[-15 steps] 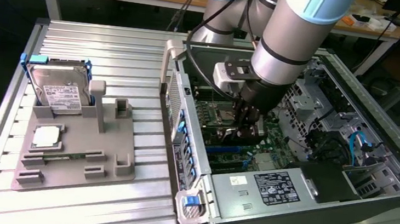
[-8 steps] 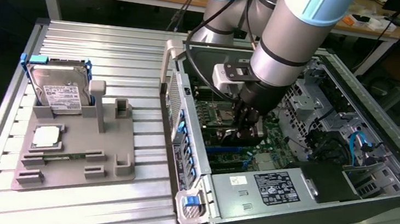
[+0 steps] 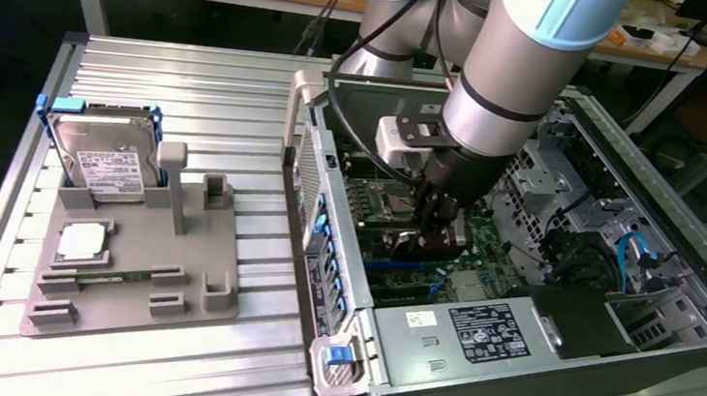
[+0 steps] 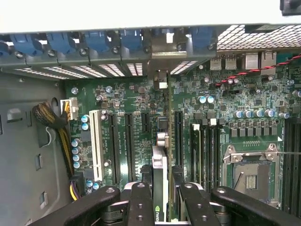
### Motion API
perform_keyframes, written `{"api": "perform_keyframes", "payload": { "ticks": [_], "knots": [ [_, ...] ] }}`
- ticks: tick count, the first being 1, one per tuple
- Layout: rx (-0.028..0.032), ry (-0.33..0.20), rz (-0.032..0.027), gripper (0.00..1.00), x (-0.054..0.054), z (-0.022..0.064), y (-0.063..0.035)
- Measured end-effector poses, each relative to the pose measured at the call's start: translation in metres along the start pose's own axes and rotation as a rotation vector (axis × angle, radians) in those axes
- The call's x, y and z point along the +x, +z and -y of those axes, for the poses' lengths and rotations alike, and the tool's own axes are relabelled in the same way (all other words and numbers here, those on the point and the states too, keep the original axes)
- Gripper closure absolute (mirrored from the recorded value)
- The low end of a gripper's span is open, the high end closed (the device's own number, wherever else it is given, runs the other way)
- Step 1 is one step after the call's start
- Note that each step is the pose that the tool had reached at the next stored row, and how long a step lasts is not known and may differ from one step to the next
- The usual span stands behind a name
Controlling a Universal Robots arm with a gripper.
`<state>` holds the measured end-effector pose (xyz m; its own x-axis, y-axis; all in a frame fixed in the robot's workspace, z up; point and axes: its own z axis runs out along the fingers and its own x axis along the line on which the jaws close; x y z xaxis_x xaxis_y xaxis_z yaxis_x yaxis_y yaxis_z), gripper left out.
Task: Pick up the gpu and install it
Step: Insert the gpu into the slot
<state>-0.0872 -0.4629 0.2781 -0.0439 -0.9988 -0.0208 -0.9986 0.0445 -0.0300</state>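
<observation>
Wrist view: gpu [image 4: 160, 181] edge-on, along slots [image 4: 114, 146]

Open computer case [image 3: 318, 165] on the table [image 3: 155, 373] at the exterior view's right, power supply [image 3: 477, 331] at its near end; holder tray [image 3: 122, 307] at that view's left, a hard drive [image 3: 104, 159] standing at the tray's far end, a processor chip [image 3: 84, 242] lying nearer. Inside the case, the gpu [image 4: 160, 155] stands on edge over the motherboard [image 4: 131, 99] (among its slots), between the fingers of the gripper [image 4: 161, 186].

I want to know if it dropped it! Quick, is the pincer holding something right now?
pincer: closed, holding the gpu.
</observation>
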Motion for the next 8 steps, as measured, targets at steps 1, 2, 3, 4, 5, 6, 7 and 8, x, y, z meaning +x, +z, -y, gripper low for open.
{"api": "perform_keyframes", "payload": {
  "ticks": [1,2,3,4,5,6,7,8],
  "knots": [
    [0.0000,0.000,0.0001,0.73,0.0001,0.0001,0.0001],
    [0.0000,0.000,0.0001,0.73,0.0002,0.0003,0.0002],
    [-0.0001,0.000,0.0000,0.73,0.0002,0.0004,0.0002],
    [-0.0001,0.000,-0.0001,0.73,0.0003,0.0007,0.0002],
    [-0.0001,0.000,-0.0001,0.73,0.0003,0.0008,0.0002],
    [-0.0001,0.000,-0.0002,0.73,0.0003,0.0009,0.0003],
    [-0.0001,0.000,-0.0001,0.73,0.0004,0.0010,0.0004],
    [0.0001,0.000,0.0003,0.73,0.0007,0.0010,0.0006]
  ]
}}
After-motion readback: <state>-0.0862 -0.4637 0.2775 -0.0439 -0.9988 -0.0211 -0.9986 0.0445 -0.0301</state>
